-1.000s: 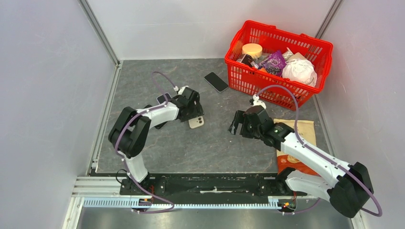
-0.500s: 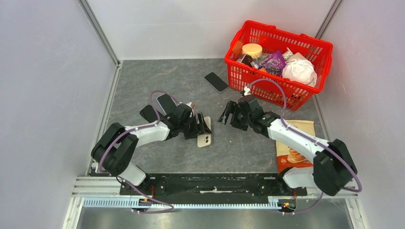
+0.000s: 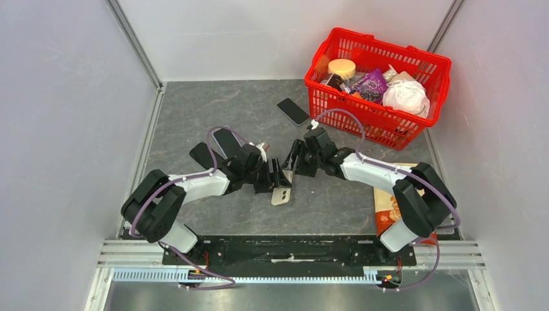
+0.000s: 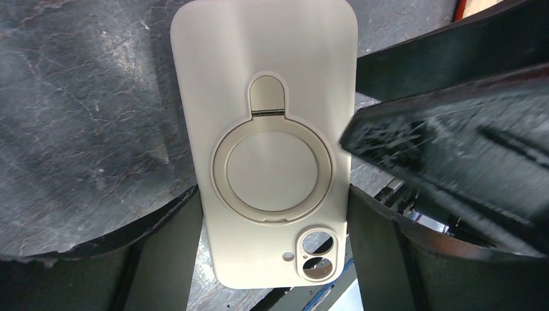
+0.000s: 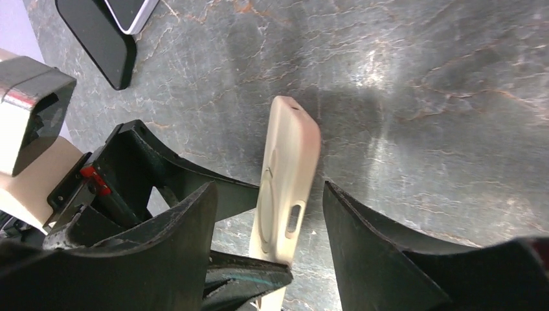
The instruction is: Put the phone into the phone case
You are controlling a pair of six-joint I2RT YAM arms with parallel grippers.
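Top external view puts the left claw (image 3: 275, 177) clamped across the width of the cream phone case (image 3: 283, 194), which is lifted on edge with its long axis running near to far. Just right of it, the right claw (image 3: 292, 166) straddles the case's faces, jaws apart and not pinching. A dark phone (image 3: 293, 111) lies farther off beside the red basket (image 3: 362, 123), nearer the right arm.

Lit brightly and evenly from overhead; only faint, soft shadows under the arms (image 3: 194, 184). Broad pale glare on the dark surface (image 5: 382, 129) in the right wrist view. Black finger (image 4: 453, 142) smeared, out of focus in the left wrist view; phone case (image 4: 265, 129) crisp.
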